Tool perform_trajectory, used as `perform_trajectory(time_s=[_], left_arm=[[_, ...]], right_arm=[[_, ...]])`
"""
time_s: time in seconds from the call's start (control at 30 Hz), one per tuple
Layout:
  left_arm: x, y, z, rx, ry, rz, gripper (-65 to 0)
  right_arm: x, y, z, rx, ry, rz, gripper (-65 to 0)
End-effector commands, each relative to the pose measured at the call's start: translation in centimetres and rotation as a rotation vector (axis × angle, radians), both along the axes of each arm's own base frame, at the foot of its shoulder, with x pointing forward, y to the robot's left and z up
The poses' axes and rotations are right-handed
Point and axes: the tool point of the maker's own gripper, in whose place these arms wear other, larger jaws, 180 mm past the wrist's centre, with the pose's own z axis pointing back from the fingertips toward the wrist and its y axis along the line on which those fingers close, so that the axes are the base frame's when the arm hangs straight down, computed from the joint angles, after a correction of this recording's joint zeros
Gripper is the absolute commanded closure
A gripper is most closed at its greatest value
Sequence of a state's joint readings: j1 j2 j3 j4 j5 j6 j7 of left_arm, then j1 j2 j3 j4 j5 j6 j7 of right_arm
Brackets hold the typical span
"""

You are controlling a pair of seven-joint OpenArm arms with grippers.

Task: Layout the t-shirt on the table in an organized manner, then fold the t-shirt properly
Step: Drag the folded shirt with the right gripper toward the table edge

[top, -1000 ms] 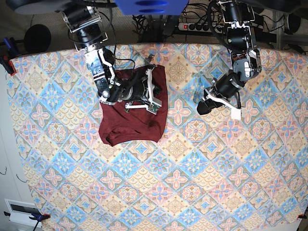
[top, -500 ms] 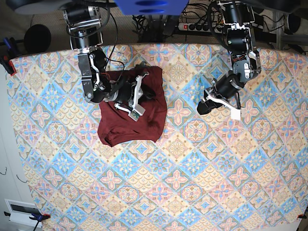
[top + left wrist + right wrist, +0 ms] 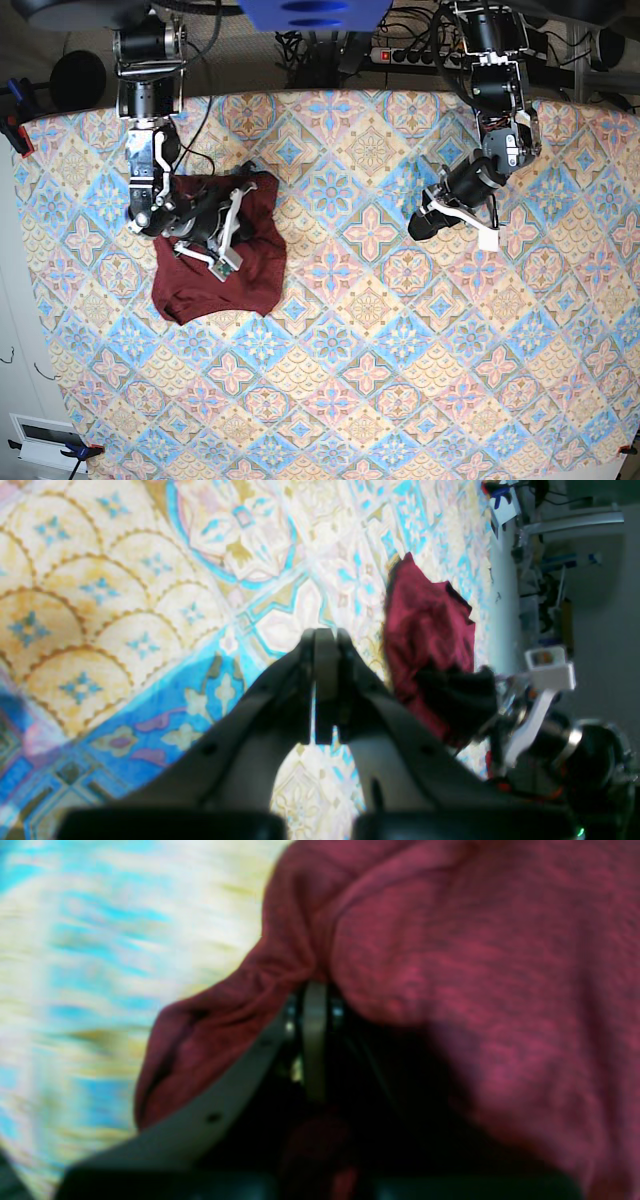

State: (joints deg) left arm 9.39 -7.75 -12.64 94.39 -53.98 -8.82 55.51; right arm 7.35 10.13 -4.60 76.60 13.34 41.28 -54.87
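T-shirt (image 3: pixel 215 265): maroon, bunched in a rough heap on the table (image 3: pixel 400 400), toward its far left part in the base view.
Right gripper (image 3: pixel 314 1005): lying on top of the t-shirt, jaws clamped on a gathered fold of its cloth; arm reaches down from the table's far edge, forearm bent across the garment.
Left gripper (image 3: pixel 322 645): well apart from the t-shirt, jaws pressed together on nothing, hanging over bare patterned cloth; arm bent at the elbow.

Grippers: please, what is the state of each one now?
Left gripper: closed, holding nothing.
Right gripper: closed on the t-shirt.
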Motion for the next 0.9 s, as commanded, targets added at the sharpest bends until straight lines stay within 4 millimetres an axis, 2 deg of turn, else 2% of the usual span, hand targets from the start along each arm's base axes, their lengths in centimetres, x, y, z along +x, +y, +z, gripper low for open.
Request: perform_trajectory(time_s=[0.0,0.13,0.37,0.5,0.57,0.8,0.87], left_arm=[[0.7,0.1,1.2,-0.006,-0.046,0.000,0.0],[0.7,0.0,1.2,-0.006,-0.045,-0.001,0.0],[0.7,0.0,1.2,-0.006,-0.045,-0.001,0.0],[0.7,0.0,1.2,-0.006,-0.045,-0.001,0.0],[0.7,0.0,1.2,-0.006,-0.045,-0.003,0.0],[0.2,-2.6,1.0,-0.018,-0.036,-0.075,0.0],[0.2,-2.8,0.9,-0.019,-0.036,-0.081,0.0]], right_arm=[[-0.1,-3.2,-0.6,-0.133,0.039,-0.022,0.0],[1.0,-4.2,0.3,-0.154,0.014,-0.028,0.0],[1.5,-4.2,1.0,-0.158,-0.004,-0.026,0.0],[2.8,-3.4,3.8,-0.162,-0.104,-0.006,0.0],[2.6,-3.0,4.6,-0.169,-0.130,0.009,0.0],[2.4,-3.2,5.4,-0.188,-0.146,0.011,0.0],[2.4,-3.1,5.5,-0.188,-0.149,0.012,0.0]])
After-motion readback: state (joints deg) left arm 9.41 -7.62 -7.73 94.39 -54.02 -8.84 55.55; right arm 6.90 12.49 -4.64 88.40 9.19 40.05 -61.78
